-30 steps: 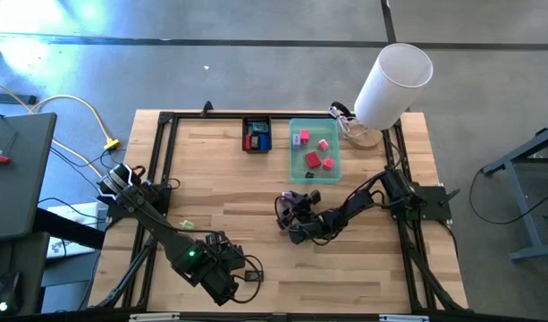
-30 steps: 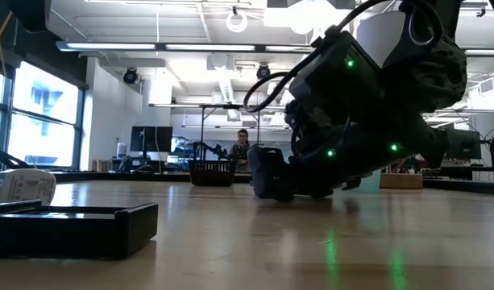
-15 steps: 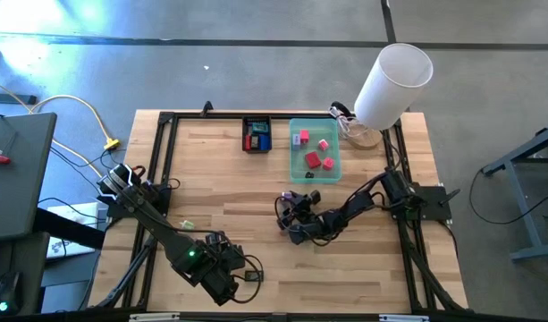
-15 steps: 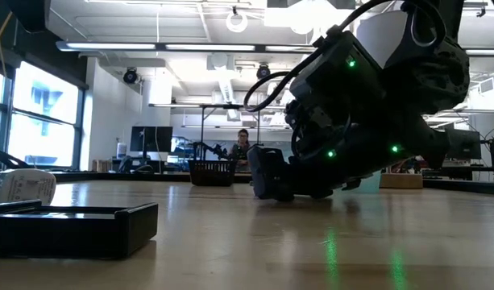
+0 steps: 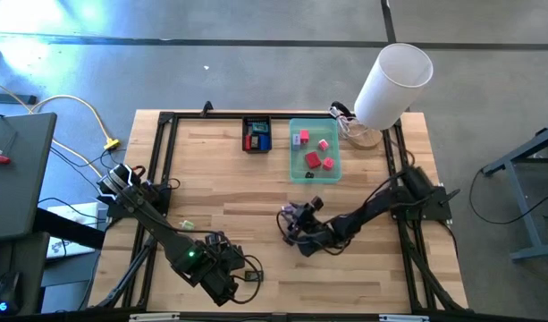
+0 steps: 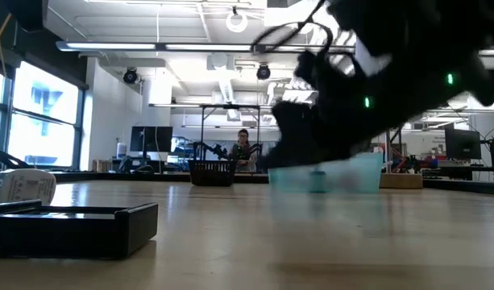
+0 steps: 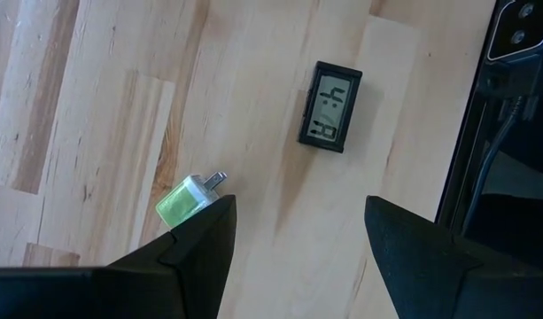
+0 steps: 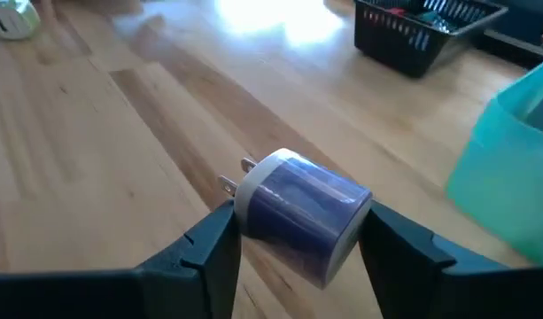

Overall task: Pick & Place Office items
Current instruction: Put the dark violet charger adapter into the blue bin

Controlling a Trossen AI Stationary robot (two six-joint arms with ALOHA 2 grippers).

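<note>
Plug (image 8: 299, 206), purple-blue, is pinched in your right pincer (image 5: 294, 217) over bare worktop (image 5: 229, 188) at mid-table from above, clear of the teal tray (image 5: 314, 172) and black tray (image 5: 257, 134). At table height, that arm hangs off the boards, teal tray behind. Your left wrist shows the left pincer (image 7: 293, 235) spread above a green plug (image 7: 188, 198), near a small black display (image 7: 331, 105) by the frame rail. Your right wrist shows open wood ahead.

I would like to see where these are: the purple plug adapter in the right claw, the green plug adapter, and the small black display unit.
Purple plug adapter (image 8: 299, 215): right wrist view, rounded body.
Green plug adapter (image 7: 184, 201): left wrist view, green body.
Small black display unit (image 7: 329, 106): left wrist view, grey screen.
</note>
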